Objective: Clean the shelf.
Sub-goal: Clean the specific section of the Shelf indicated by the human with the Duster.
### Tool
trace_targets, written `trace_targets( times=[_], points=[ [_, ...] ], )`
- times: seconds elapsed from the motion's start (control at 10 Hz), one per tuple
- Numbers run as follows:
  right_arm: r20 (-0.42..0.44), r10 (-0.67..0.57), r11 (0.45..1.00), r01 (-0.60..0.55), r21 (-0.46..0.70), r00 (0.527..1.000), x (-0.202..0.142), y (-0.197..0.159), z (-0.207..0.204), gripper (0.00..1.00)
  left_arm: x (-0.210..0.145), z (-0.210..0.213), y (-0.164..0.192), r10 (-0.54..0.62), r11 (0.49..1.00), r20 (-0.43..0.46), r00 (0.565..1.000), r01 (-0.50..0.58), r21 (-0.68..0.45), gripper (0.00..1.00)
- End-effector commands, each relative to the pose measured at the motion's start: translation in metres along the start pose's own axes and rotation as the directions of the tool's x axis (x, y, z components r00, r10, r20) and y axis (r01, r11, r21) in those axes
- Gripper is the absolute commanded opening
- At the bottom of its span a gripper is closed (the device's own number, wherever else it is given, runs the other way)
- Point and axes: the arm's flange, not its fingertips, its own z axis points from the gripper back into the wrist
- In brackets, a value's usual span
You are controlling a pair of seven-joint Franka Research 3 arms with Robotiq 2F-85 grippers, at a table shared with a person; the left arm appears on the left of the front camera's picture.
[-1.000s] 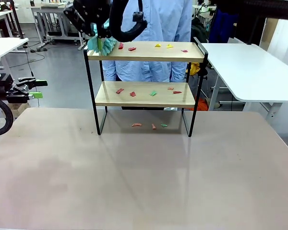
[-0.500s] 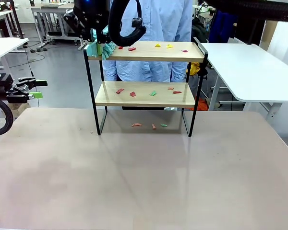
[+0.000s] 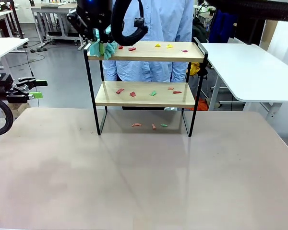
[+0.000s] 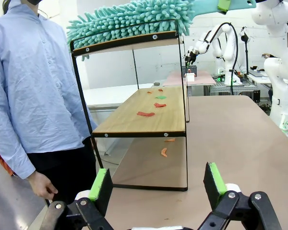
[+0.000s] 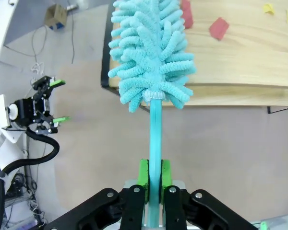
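- The right pincer [image 5: 153, 171] is clamped tight on the handle of a teal duster [image 5: 149, 57].
- The duster head lies on the left end of the top board of the shelf [image 3: 144, 100], near red scraps [image 5: 219, 28].
- The left pincer [image 4: 158, 184] is spread wide and holds nothing.
- The shelf stands at the far middle of the counter [image 3: 134, 182], in front of a person [image 3: 153, 19].

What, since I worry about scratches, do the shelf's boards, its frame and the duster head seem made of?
Shelf boards: light wood or wood-look laminate, matte; faint grain shows. Frame: thin black metal, probably painted; silver screw heads at corners. Duster: head of soft teal chenille microfibre, judging by its fuzzy fingers.
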Motion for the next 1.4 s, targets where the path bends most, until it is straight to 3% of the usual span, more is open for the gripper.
trace_targets(
  times=[0.0, 0.5, 0.8, 1.3],
  points=[
    [-0.003, -0.028, 1.0, 0.028, -0.013, 1.0, 0.006, -0.032, 0.005, 0.13, 0.003, -0.001, -0.002, -0.013, 1.0, 0.004, 1.0, 0.013, 0.001, 1.0],
    [-0.082, -0.052, 0.998, 0.048, -0.048, 0.995, 0.031, -0.103, -0.004, 0.13, 0.003, -0.001, -0.002, -0.013, 1.0, 0.004, 1.0, 0.013, 0.001, 1.0],
    [-0.08, -0.07, 0.996, 0.065, -0.058, 0.994, 0.044, -0.15, 0.002, 0.13, 0.003, -0.001, -0.002, -0.013, 1.0, 0.004, 1.0, 0.013, 0.001, 1.0],
    [-0.103, -0.109, 0.978, 0.088, -0.19, 0.989, 0.076, -0.226, 0.007, 0.13, 0.003, -0.001, -0.002, -0.013, 1.0, 0.004, 1.0, 0.013, 0.001, 1.0]
  ],
)
